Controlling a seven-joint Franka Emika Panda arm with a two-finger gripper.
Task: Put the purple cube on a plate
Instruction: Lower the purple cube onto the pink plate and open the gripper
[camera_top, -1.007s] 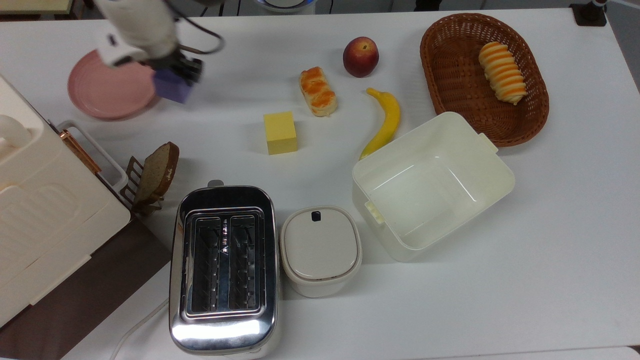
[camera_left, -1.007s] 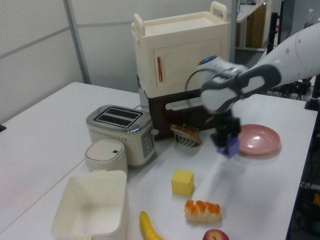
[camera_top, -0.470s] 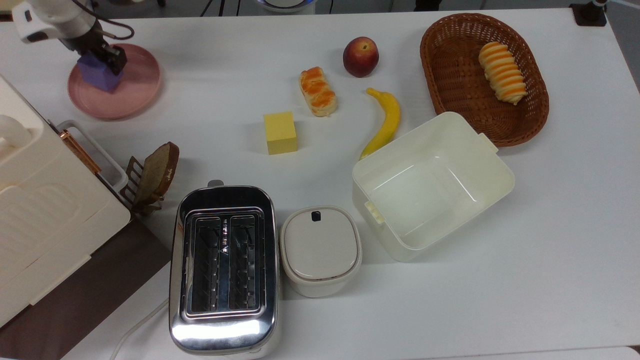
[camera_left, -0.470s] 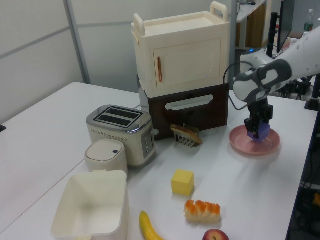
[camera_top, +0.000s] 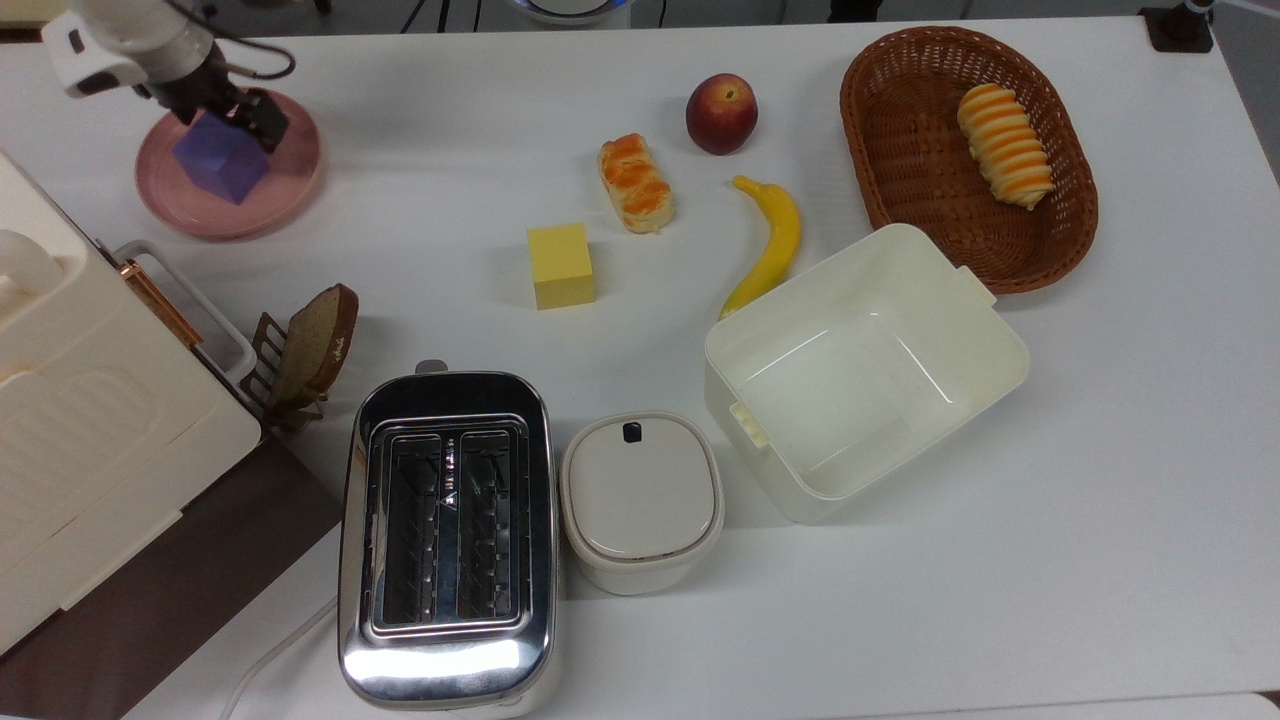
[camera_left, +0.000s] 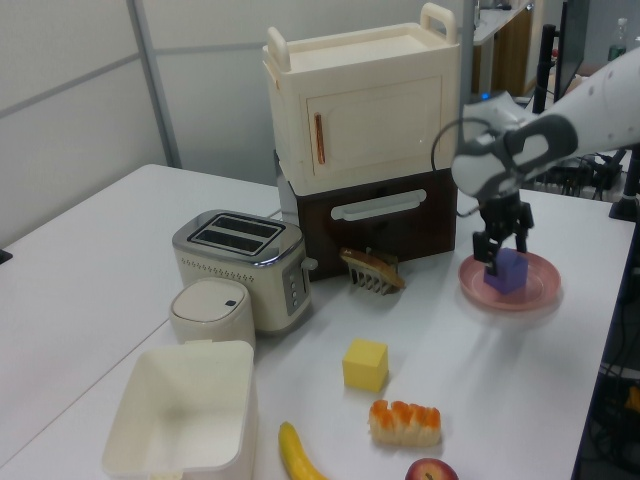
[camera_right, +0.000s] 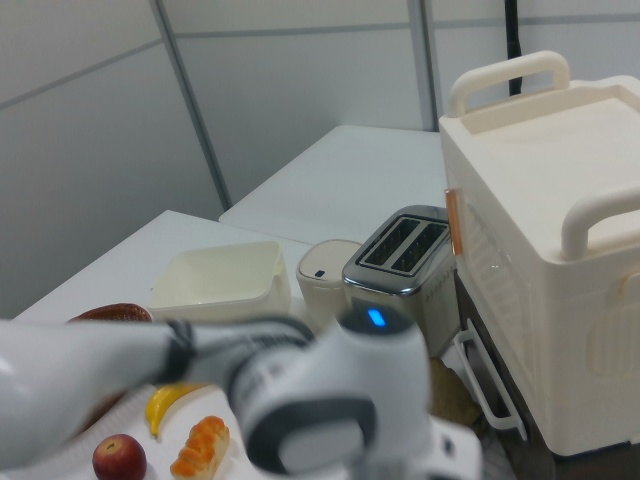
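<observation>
**Purple cube on pink plate, jaws spread above it**

Purple cube (camera_top: 222, 166) sits on the plate (camera_top: 285, 190), flat on the plate's floor, one corner turned toward the camera in the top view. In the left view the purple cube (camera_left: 507, 270) rests a little left of the plate (camera_left: 535, 292) centre, inside the rim.

Gripper (camera_top: 228, 104) hangs just over the cube's upper edge in the top view. Jaws are spread wider than the cube and hold nothing; in the left view the gripper (camera_left: 503, 244) has its two dark fingers either side of the cube's top, with a gap visible. White arm body (camera_right: 330, 400) fills the foreground of the right view, blue light on it.

Plate lies at the top view's left, on the white tabletop (camera_top: 1100, 450), near the cream cabinet (camera_top: 70, 400). Yellow cube (camera_top: 560, 265) stands well apart, toward the middle. Beside it: bread roll (camera_top: 635, 183), peach (camera_top: 721, 113), banana (camera_top: 770, 245). Wicker basket (camera_top: 890, 150) at the top view's right holds a striped pastry (camera_top: 1004, 130). Open cream tub (camera_top: 865, 370) just below the basket. Toaster (camera_top: 447, 540) and lidded cream pot (camera_top: 642, 500) side by side at the lower edge. Bread slice in a small rack (camera_top: 305, 355) between toaster and cabinet.
</observation>
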